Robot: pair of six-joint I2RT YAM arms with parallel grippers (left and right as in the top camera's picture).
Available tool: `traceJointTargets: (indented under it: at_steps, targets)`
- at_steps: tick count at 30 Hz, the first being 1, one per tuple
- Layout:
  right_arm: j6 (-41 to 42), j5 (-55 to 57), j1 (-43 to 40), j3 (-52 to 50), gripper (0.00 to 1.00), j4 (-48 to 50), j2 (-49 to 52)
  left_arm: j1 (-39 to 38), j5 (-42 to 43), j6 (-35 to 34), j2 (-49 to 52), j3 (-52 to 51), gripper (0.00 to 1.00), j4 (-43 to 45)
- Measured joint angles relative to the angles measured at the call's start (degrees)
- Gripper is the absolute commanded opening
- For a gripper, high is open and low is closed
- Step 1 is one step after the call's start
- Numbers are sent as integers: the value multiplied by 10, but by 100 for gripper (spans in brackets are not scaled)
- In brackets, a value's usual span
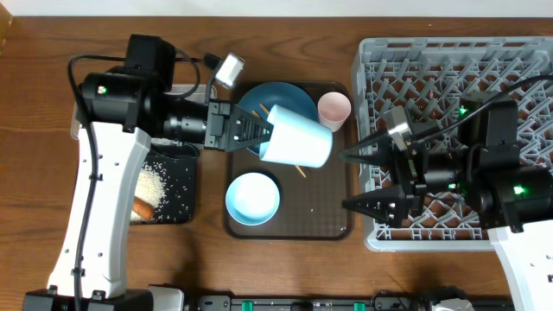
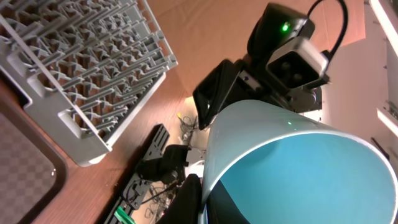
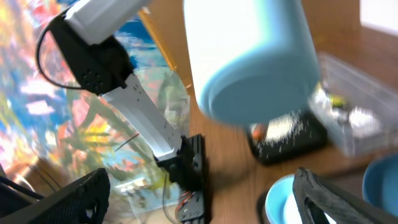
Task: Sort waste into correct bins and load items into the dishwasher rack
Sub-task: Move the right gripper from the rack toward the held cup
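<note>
Cup (image 1: 298, 138) in left hand (image 1: 263, 132) (aloft)

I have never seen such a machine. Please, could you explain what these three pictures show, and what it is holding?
It is a robot with two arms at a wooden table. One picture looks down from above; the other two come from small cameras on each wrist. The left arm's fingers pinch a light-blue cup, held on its side above a brown tray. On the tray are a dark-blue plate, a pale-blue bowl and a pinkish cup. The right arm's fingers are open and empty, near the grey rack. A black tray holds rice and an orange stick.
</note>
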Motion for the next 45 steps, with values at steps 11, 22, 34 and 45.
traceJointTargets:
  at_steps: [11,22,34,45]
  targets:
    - [-7,-19,26,0,99,65,1,-16,4,0,0,0,6,0]
    - [0,91,27,0,99,46,10,-28,6,0,0,0,6,0]
    - [2,28,27,0,99,126,12,-28,8,0,0,0,6,-10]
    - [3,-10,27,0,99,149,32,-40,8,0,0,0,6,-15]
